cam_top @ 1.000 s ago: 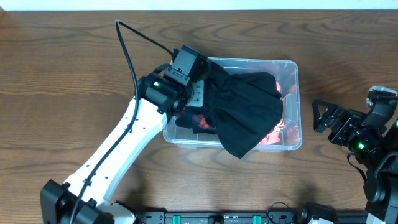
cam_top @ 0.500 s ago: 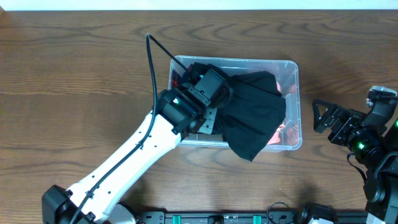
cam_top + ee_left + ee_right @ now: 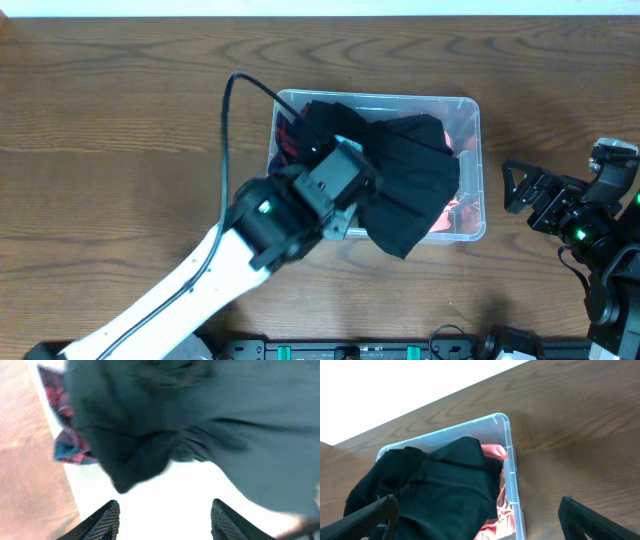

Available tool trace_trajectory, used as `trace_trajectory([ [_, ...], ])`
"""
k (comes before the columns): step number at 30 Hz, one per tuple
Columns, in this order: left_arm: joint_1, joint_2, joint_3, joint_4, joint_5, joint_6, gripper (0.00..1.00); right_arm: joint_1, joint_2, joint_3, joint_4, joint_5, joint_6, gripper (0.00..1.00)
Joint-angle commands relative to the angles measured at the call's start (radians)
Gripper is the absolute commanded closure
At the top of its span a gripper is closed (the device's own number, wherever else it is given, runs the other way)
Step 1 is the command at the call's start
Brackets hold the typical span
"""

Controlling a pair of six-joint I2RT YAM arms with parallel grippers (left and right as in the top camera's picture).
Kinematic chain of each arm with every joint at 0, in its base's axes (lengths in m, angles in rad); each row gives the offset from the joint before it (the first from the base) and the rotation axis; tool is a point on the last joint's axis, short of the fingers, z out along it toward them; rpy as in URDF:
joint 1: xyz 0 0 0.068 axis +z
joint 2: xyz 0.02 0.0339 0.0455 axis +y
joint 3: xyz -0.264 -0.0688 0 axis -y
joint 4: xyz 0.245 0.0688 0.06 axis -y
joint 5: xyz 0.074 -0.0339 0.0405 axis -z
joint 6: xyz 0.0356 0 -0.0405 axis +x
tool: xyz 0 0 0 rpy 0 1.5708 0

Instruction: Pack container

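The clear plastic container stands mid-table. A black garment lies over it, and one corner hangs over the near rim. A red-pink cloth shows at its right end and a plaid cloth at its left. My left gripper hovers over the near-left part of the bin, its fingers hidden under the wrist in the overhead view. In the left wrist view it is open and empty, with the black garment just beyond. My right gripper is open, right of the bin.
Brown wooden table all round the bin. The left arm's black cable arcs over the table left of the bin. The table's far edge meets a white background.
My left arm has moved from the bin's far-left corner to its near-left part and risen. The plaid cloth at the left end is now uncovered. The right arm has not moved.
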Motion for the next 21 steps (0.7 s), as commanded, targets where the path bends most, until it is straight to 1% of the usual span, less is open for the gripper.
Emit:
trace_trajectory([
  [1, -0.026, -0.006, 0.013, -0.01, 0.147, 0.191, 0.41, -0.01, -0.002, 0.008, 0.0, 0.003, 0.001, 0.01],
  [3, -0.036, 0.001, -0.01, -0.006, 0.22, 0.251, 0.41, -0.01, -0.002, 0.008, 0.0, 0.003, 0.001, 0.01],
  [5, -0.037, 0.014, -0.041, 0.009, 0.256, 0.301, 0.41, -0.01, -0.002, 0.008, 0.0, 0.003, 0.001, 0.01],
  [9, -0.037, 0.06, -0.122, 0.131, 0.32, 0.371, 0.41, -0.01, -0.002, 0.008, 0.0, 0.003, 0.001, 0.01],
  [11, -0.037, 0.1, -0.141, 0.195, 0.356, 0.377, 0.41, -0.01, -0.002, 0.008, 0.0, 0.003, 0.001, 0.01],
  [18, -0.037, 0.282, -0.155, 0.404, 0.355, 0.375, 0.41, -0.01, -0.002, 0.008, 0.0, 0.003, 0.001, 0.01],
  [20, -0.036, 0.342, -0.155, 0.454, 0.342, 0.352, 0.42, -0.01, -0.002, 0.008, 0.0, 0.003, 0.001, 0.01],
  [21, -0.035, 0.372, -0.155, 0.476, 0.324, 0.322, 0.42, -0.01, -0.002, 0.008, 0.0, 0.003, 0.001, 0.01],
])
